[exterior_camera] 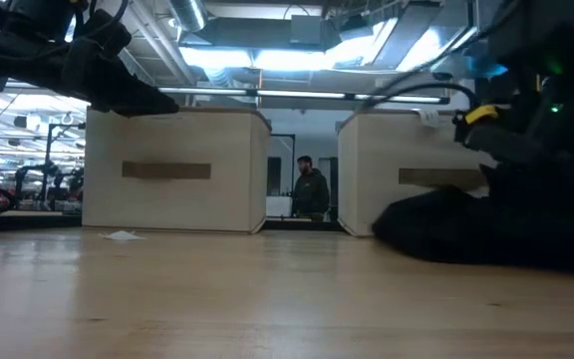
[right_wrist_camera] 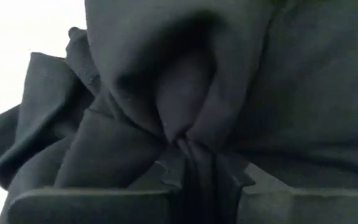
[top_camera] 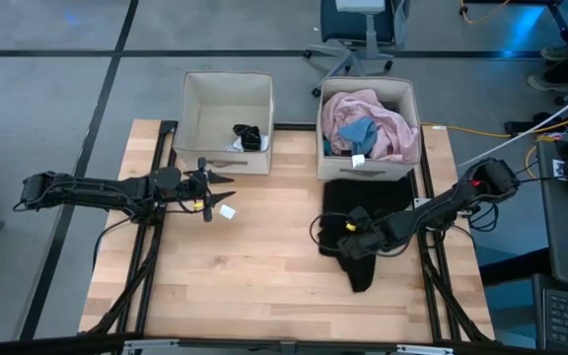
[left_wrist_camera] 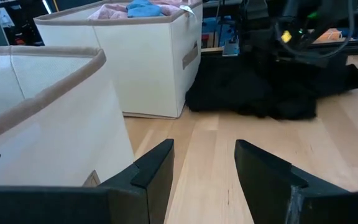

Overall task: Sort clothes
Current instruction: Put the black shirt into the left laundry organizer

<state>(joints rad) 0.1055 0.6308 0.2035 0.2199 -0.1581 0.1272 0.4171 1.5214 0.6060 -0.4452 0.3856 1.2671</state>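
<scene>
Pinching a fold of the black garment (top_camera: 358,232), the right gripper (top_camera: 355,240) sat low on the right side of the table (top_camera: 264,286), its fingers closed on bunched cloth that filled the right wrist view. That garment lay spread on the wood just in front of the right bin (top_camera: 368,168), touching its near wall, with a narrow tail reaching toward the near edge.

Pink clothes (top_camera: 383,123) and a blue piece (top_camera: 358,133) were heaped in the right bin, a small white tag (top_camera: 358,160) showing at their near edge; no writing on it could be read. A small black piece (top_camera: 248,136) lay in the left bin (top_camera: 227,158). Faint curved marks showed on that bin's wall in the left wrist view, too partial to read.

The left gripper (top_camera: 215,182) hovered just in front of the left bin, jaws apart and empty. A small white scrap (top_camera: 227,211) lay on the table beside it.

Beyond the table stood an office chair (top_camera: 358,30), an orange cable (top_camera: 481,130) ran across the floor at right, and a person (exterior_camera: 310,189) stood far back between the two bins in the low view.
</scene>
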